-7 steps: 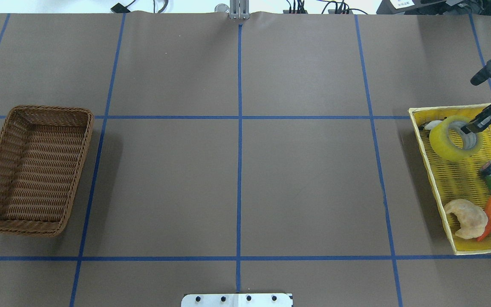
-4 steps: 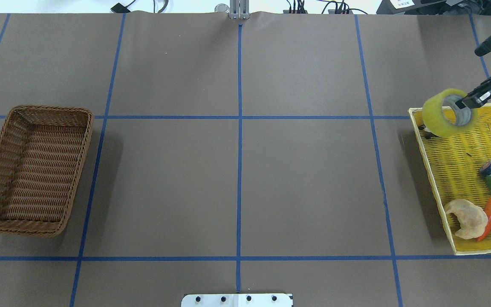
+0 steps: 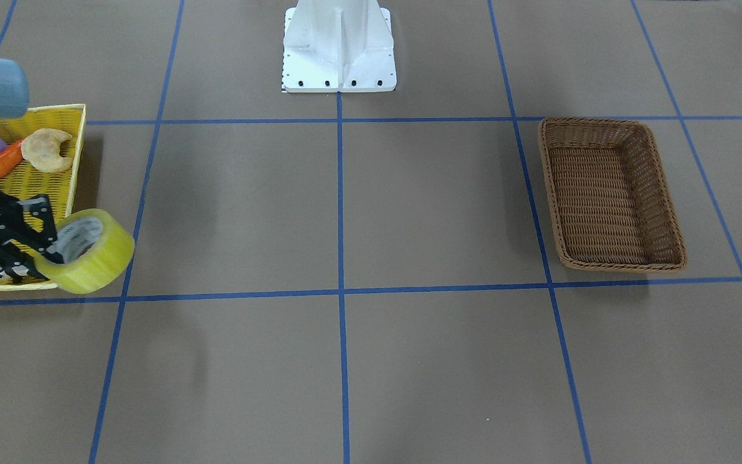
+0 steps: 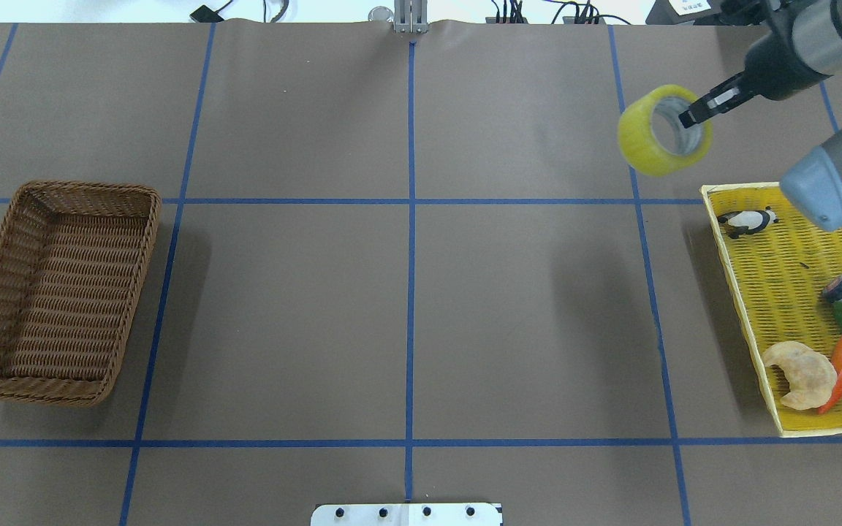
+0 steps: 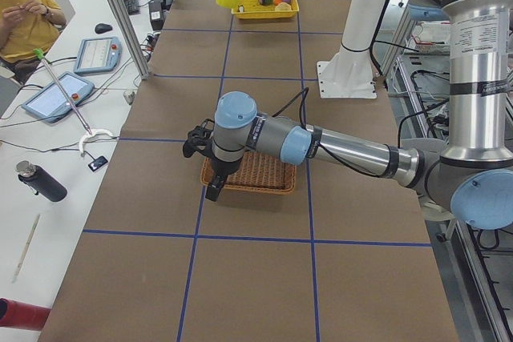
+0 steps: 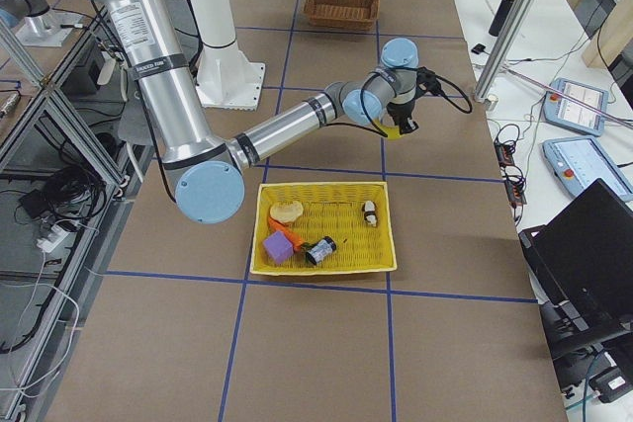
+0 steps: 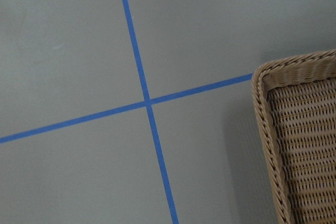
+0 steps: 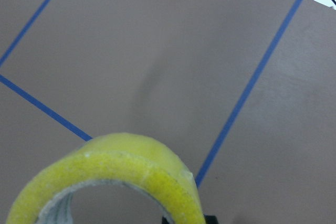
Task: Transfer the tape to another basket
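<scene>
Since 1.0 s ago the tape point(image 4: 664, 130) leaves the yellow tray point(image 4: 734, 292): it now hangs over bare bench point(image 4: 523, 307), past the tray's far corner. The right gripper point(image 4: 688, 118) moves with it. A panda figure point(image 4: 746, 219) is uncovered.

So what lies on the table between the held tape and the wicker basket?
Nothing from tape to wicker basket: just bare brown table with blue grid lines, in the overhead view.

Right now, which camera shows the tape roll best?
Overhead exterior: the tape shows whole, open core visible, gripped by the right fingers. Front-facing shows it nearly whole too, but at the edge; right wrist crops it; side views barely show it.
</scene>
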Controlling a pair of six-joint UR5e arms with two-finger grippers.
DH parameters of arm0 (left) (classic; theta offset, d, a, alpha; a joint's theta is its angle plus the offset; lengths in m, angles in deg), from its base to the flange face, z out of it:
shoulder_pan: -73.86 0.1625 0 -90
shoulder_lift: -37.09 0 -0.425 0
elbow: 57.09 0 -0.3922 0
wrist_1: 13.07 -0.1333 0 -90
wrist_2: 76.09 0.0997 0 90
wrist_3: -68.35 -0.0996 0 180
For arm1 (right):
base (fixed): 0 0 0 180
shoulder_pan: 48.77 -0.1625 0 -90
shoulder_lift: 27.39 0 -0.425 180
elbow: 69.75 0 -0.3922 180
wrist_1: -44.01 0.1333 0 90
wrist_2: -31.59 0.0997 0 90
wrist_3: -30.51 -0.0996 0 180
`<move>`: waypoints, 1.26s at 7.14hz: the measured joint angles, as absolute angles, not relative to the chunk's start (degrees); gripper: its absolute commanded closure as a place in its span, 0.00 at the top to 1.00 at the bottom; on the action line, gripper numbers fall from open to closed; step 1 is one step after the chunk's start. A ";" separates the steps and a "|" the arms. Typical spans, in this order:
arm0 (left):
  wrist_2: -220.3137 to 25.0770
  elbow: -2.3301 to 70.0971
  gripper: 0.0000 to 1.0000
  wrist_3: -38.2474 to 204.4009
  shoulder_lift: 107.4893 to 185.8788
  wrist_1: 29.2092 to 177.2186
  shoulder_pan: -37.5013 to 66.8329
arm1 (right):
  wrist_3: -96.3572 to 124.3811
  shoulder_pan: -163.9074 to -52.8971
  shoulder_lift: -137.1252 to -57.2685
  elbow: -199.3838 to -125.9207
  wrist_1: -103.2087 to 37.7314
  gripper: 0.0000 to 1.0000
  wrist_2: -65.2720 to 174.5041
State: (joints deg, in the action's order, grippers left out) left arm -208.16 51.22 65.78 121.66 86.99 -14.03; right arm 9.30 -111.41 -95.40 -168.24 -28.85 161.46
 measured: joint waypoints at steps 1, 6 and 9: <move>-208.13 49.30 0.98 66.00 122.67 91.55 -13.99 | 2.59 -108.22 -91.82 -168.26 -28.64 0.00 159.94; -214.45 43.72 1.00 68.77 127.88 107.44 -10.72 | -21.69 -90.70 -76.36 -166.06 -28.34 0.00 136.44; -218.47 42.14 1.00 80.68 136.40 110.93 -4.55 | -28.98 -86.38 -68.69 -153.29 -16.77 0.00 127.82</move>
State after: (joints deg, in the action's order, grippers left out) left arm -218.47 42.14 80.68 136.40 110.93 -4.55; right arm -28.98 -86.38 -68.69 -153.29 -16.77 127.82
